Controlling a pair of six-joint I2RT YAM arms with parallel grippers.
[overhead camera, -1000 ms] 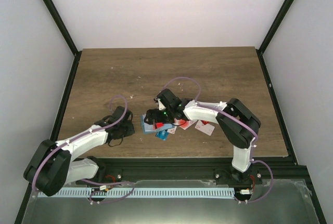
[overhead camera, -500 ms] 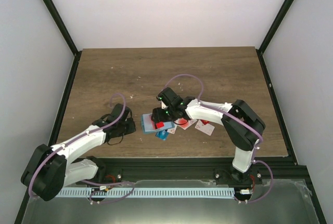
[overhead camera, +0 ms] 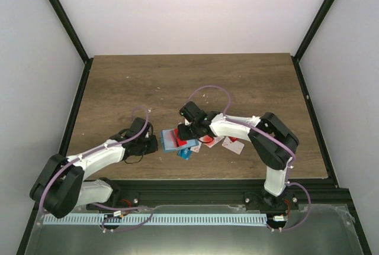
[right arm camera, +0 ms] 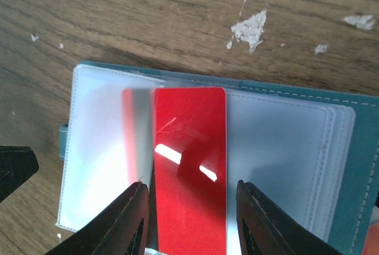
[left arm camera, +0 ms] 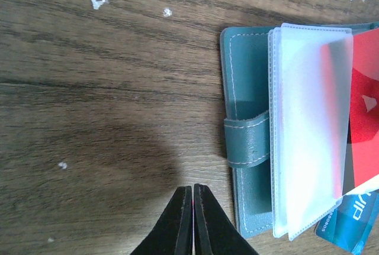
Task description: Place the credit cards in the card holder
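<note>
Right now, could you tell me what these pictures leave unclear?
Right wrist view: red card, near end cut off by the bottom edge.
Left wrist view: wallet, right side cut off by the edge.
Top view: loose cards, too small, partly under the right arm.

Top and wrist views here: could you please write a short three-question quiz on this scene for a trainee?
1. True or false: the left gripper is shut on the strap of the flat teal-blue card holder.
2. Multiple choice: which colour is the thin plastic credit card between the fingers of the right gripper? A white, B red, C blue.
3. One word: does the card holder lie open or closed?
Key: 1 false; it is shut on nothing, over the wooden table, apart from the strap. 2 B. 3 open, its frosted clear sleeves showing.
</note>
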